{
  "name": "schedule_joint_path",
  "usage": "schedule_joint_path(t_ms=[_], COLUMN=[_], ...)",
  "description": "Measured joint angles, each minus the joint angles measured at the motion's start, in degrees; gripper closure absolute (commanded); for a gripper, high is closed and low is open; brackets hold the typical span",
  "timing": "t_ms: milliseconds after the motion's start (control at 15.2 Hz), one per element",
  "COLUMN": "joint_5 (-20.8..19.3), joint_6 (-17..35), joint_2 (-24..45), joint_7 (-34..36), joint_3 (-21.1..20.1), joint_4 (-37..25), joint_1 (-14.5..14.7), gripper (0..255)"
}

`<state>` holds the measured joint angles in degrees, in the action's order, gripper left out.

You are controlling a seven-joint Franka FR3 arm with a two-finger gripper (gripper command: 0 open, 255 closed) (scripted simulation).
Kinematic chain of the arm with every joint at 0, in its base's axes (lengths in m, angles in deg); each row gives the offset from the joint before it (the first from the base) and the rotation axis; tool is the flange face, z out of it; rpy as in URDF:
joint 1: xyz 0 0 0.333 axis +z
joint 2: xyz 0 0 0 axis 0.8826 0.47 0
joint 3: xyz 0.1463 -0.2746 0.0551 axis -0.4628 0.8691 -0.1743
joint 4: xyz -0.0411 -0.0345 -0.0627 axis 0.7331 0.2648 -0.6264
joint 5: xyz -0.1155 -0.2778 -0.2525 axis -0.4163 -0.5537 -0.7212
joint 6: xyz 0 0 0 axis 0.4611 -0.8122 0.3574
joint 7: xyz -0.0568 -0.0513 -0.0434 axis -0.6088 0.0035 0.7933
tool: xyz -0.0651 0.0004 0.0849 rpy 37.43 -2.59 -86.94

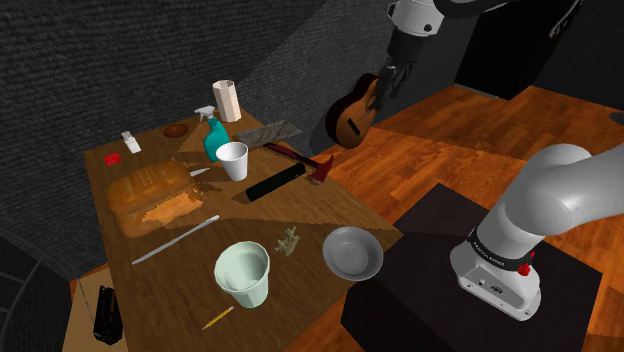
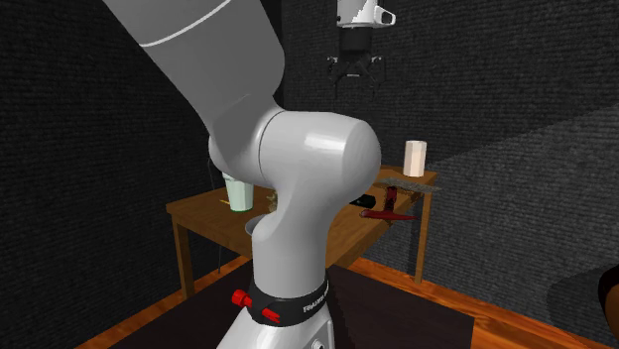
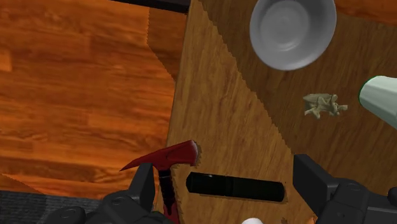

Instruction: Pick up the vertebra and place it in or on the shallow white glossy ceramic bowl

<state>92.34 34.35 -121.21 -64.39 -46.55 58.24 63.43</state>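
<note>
In the second exterior view the arm (image 2: 298,178) covered the middle of the table (image 2: 193,208), leaving just a sliver of the bowl (image 2: 248,228). In the wrist view the picture's edge cut off the pale green cup (image 3: 380,100) and the handle of the red hatchet (image 3: 167,162). In the shoulder view the vertebra (image 1: 289,240) was too small to make out its shape.

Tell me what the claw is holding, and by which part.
Nothing. The claw hangs open above the table with nothing in it; the vertebra lies on the table near the bowl.
</note>
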Motion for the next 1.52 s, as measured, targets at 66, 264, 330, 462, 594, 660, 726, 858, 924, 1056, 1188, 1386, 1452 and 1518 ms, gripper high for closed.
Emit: schedule_joint_path(t_ms=[66,264,330,462,594,660,726,858,924,1056,1188,1386,1452,1518], joint_5=[0.6,2.1,2.5,3.4,4.3,4.5,5.0,5.5,5.6,5.7,5.6,4.2,3.5,2.3], joint_6=[1.3,5.6,7.3,10.3,13.5,14.9,16.7,19.7,21.6,24.8,28.4,33.1,34.4,36.2], joint_2=[0.5,2.4,3.7,5.3,7.5,9.1,10.2,12.3,14.4,17.6,20.8,26.5,28.2,30.7], joint_7=[0.7,2.5,3.0,4.1,5.3,5.9,6.8,7.7,8.6,10.1,11.6,14.5,15.8,17.2], joint_3=[-1.0,-3.8,-4.7,-6.4,-8.4,-9.3,-10.5,-12.2,-13.4,-15.4,-17.4,-20.4,-21.5,-22.6], joint_4=[0.8,3.2,3.6,5.0,6.0,5.8,6.5,7.3,7.2,7.1,7.6,6.6,6.3,5.7], joint_1=[0.5,1.9,2.2,3.1,3.9,4.2,4.7,5.4,5.6,6.0,6.4,6.5,6.6,6.4], gripper=[0,0,0,0,0,0,0,0,0,0,0,0,0,0])
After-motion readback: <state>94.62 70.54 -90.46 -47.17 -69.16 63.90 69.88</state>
